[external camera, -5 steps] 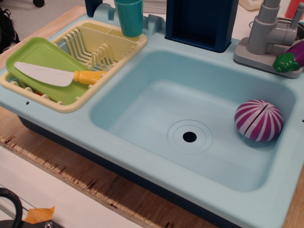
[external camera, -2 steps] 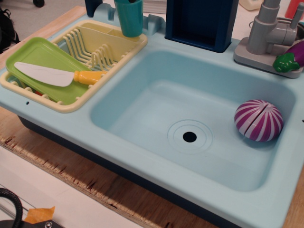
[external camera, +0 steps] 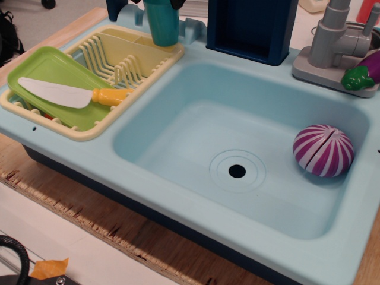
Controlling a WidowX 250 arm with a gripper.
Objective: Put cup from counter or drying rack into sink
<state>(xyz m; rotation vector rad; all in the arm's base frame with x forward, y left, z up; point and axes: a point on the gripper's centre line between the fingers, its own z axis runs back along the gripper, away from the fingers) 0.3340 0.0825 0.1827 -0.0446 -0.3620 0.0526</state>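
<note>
The cup (external camera: 161, 24) stands upright in the far corner of the drying rack (external camera: 113, 68), in its side compartment, left of the sink (external camera: 237, 148). Dark gripper (external camera: 160, 3) parts sit at the cup's rim at the very top edge of the frame — most of the tool is cut off, so I cannot tell whether the jaws are closed on the cup or merely flanking it.

The main risk is a poor hold: a smooth, tapered tumbler gripped near its rim could slip or tip, falling back among the rack's ribs or against the dark blue box (external camera: 252, 27) just beyond the sink. On the way across it could also catch the rack's wall.

The sink offers plenty of bare floor around its drain hole (external camera: 237, 171); only a purple striped ball (external camera: 323, 150) lies at its right side. The light blue counter (external camera: 332, 261) rests on a wooden board (external camera: 89, 208) — floor shows beyond the rack.
</note>
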